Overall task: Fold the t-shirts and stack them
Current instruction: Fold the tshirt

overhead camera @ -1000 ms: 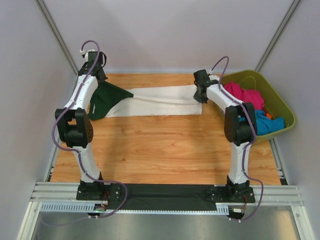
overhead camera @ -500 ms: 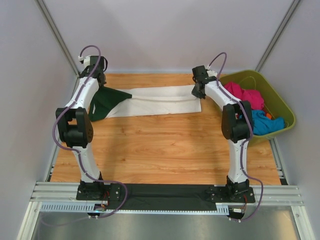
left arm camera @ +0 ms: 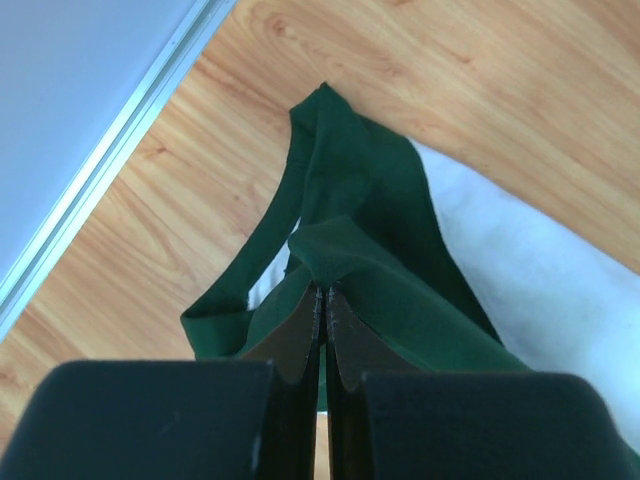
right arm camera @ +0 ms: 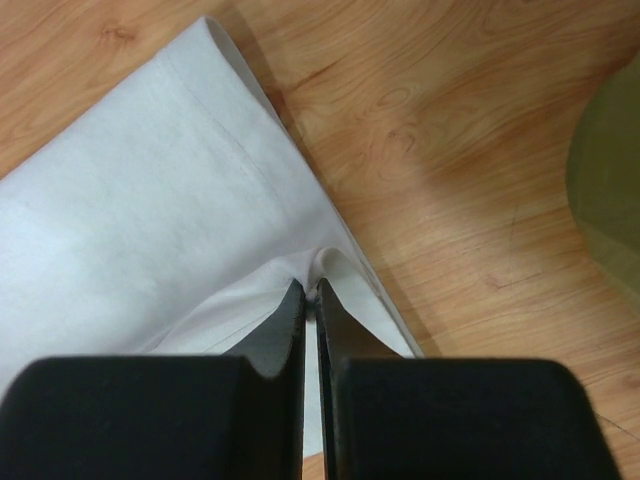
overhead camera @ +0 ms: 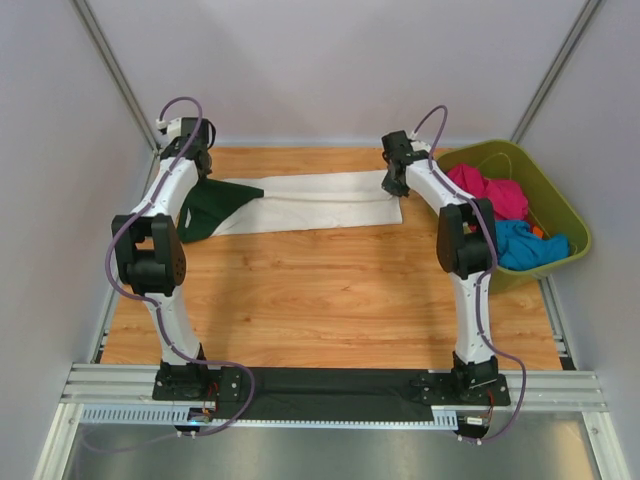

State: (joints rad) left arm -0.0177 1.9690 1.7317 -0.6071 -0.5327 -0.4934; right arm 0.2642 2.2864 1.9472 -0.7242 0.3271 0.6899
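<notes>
the t-shirt (overhead camera: 310,200) lies stretched left-to-right along the far side of the counter (overhead camera: 330,290), green sleeve end pinched in the closed left gripper (left arm camera: 322,300), white hem edge pinched in the closed right gripper (right arm camera: 310,297) (each arm nearest its own end).

Matt cloth t-shirt (overhead camera: 320,200) on a smooth, slightly glossy wood-grain table (overhead camera: 330,295).

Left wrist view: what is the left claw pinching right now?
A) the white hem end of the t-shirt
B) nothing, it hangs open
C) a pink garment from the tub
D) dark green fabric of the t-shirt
D: the left claw is shut on a raised fold of dark green cloth of the t-shirt, with the white body lying beyond it.
</notes>
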